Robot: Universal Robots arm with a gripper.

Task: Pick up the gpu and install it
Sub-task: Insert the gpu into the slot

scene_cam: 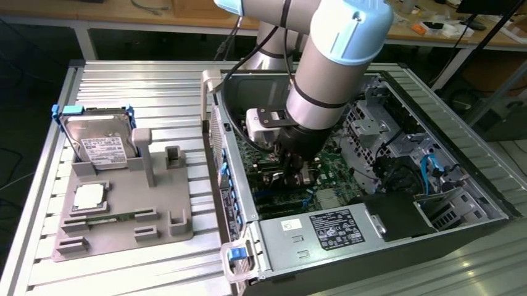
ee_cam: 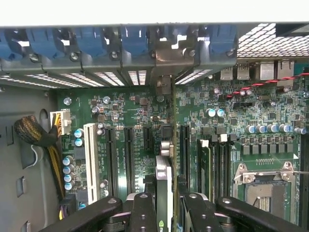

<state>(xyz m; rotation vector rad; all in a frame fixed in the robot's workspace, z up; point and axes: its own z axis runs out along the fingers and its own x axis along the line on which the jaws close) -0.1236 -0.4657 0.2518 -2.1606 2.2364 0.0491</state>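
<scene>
My gripper [ee_cam: 168, 205] is shut on the gpu [ee_cam: 165, 154], which I see edge-on as a thin light grey card running between the two black fingers [ee_cam: 143, 208]. Its silvery bracket [ee_cam: 166, 55] reaches the row of rear slot openings of the open computer case [scene_cam: 461, 185]. The card stands upright over the green motherboard [ee_cam: 120, 111], in line with a long black slot; whether it is seated I cannot tell. In the exterior view the gripper [scene_cam: 295, 176] is down inside the case, and the arm hides most of the card.
Black and white expansion slots [ee_cam: 90, 154] lie beside the card, and the CPU socket [ee_cam: 263, 186] lies on its other side. On the exterior view's left, a grey fixture [scene_cam: 123, 203] holds a hard drive [scene_cam: 103, 148], a processor [scene_cam: 89, 196] and a memory stick [scene_cam: 107, 217]. A power supply [scene_cam: 329, 231] fills the case's near end.
</scene>
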